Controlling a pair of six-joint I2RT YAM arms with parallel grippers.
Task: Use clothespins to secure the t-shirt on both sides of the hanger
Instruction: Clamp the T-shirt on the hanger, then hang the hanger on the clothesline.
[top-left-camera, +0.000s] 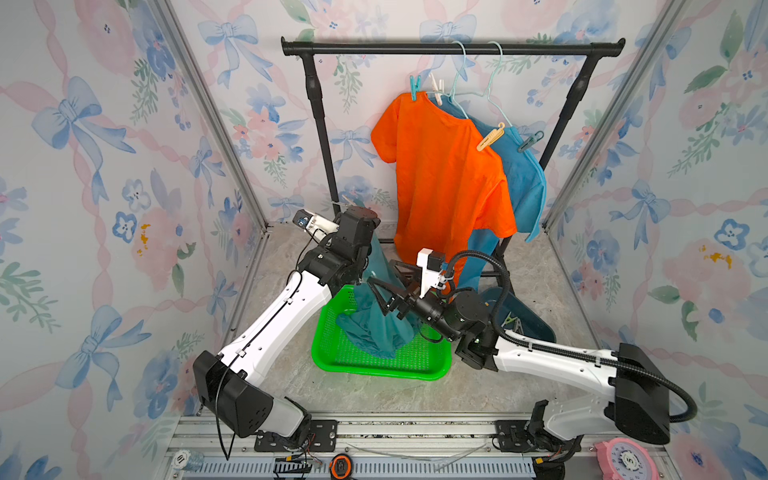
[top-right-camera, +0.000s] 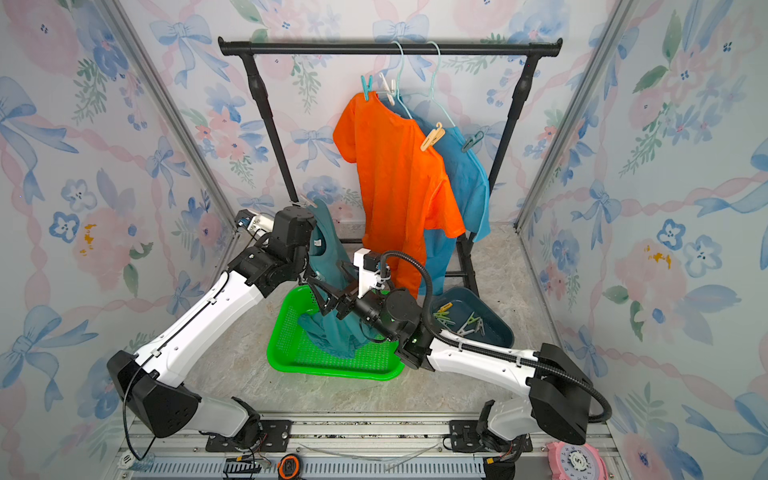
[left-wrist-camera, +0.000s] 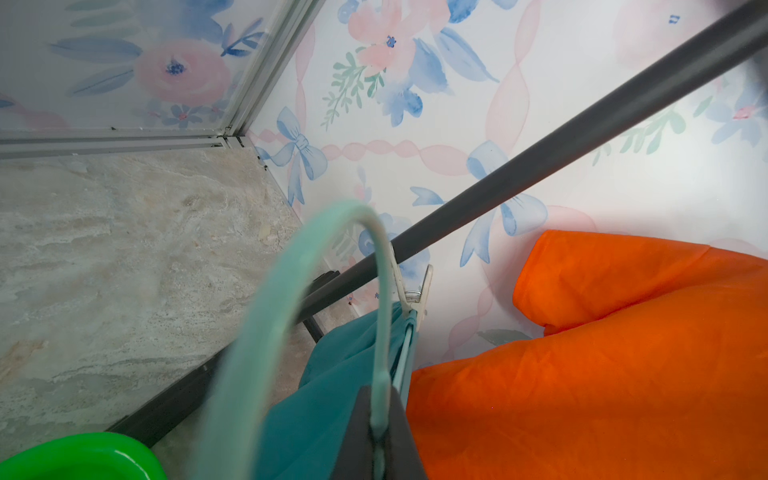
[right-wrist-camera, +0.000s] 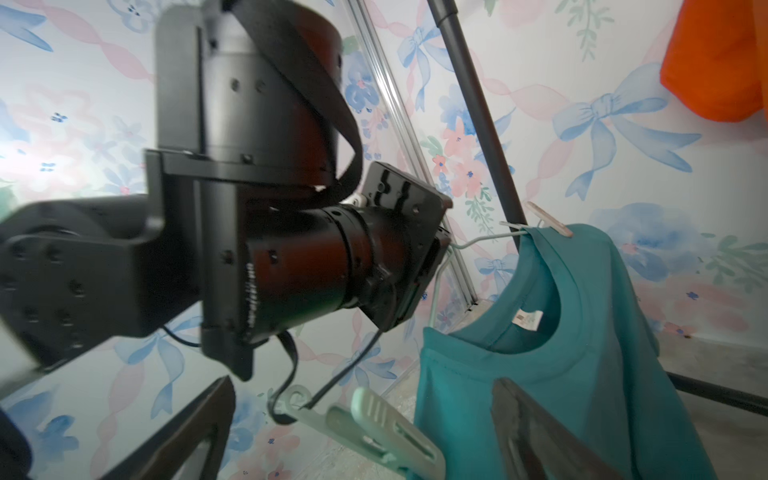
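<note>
Pale green clothespin (right-wrist-camera: 386, 432): closest to the right wrist camera. It sits between the two fingers (right-wrist-camera: 523, 419) of the right hand (right-wrist-camera: 363, 386), and one end meets the shoulder edge of the teal t-shirt (right-wrist-camera: 561, 395).
Right hand: its fingers are spread wide apart and grip nothing, one on each side of the clothespin.
Cream clothespin (left-wrist-camera: 417, 291): clipped on the shirt's other shoulder, up by the hanger's end.
Teal t-shirt: it hangs on the hanger (left-wrist-camera: 382, 353), low down, between the two arms. Its neck hole shows a small white tag. In both top views its bottom part droops into the green basket (top-left-camera: 365, 368).
Hanger: pale mint green. Its hook curves up past the left wrist camera.
Left hand (left-wrist-camera: 379, 399): squeezed tight on the hanger's neck, just under the hook.
Green basket: on the worktop (top-left-camera: 291, 386), between the arms.
Blue bin (top-right-camera: 494, 307): just beside the basket, on the right arm's side, with loose clothespins (top-right-camera: 469, 326) inside.
Black rack (top-left-camera: 453, 48): at the back. An orange t-shirt (top-left-camera: 444, 174) and a blue t-shirt (top-left-camera: 523, 178) hang there, each with a clothespin on both shoulders.
Front rail: a pink clock (top-left-camera: 623, 459) and an orange tape measure (top-left-camera: 338, 467) lie there.
</note>
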